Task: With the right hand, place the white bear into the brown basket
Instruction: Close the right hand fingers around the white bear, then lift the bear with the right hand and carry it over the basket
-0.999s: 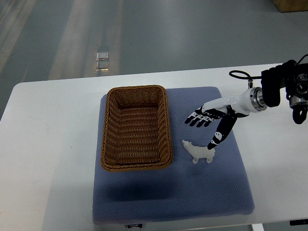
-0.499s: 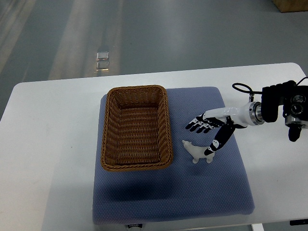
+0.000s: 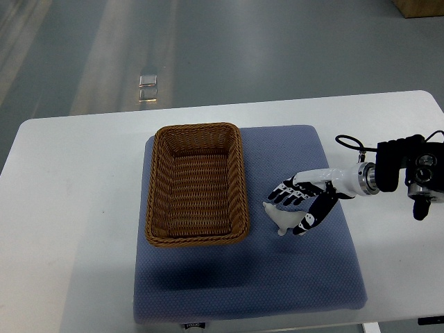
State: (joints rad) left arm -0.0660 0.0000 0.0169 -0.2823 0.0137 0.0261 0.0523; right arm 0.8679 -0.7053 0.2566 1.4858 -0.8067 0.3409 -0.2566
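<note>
Hand (image 3: 300, 207) around bear (image 3: 280, 218) beside basket (image 3: 196, 183)

white bear (image 3: 281, 218) partly hidden by right robot hand (image 3: 300, 205), grasp unclear

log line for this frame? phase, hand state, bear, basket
phase: pre-grasp | right hand: open, fingers straddling white bear | bear: lying on blue mat, right of brown basket | basket: empty

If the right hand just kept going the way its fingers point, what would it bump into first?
Probably the white bear, right under the right hand. Its fingers point left, so past the bear comes the basket. Height above the bear is hard to judge.
</note>
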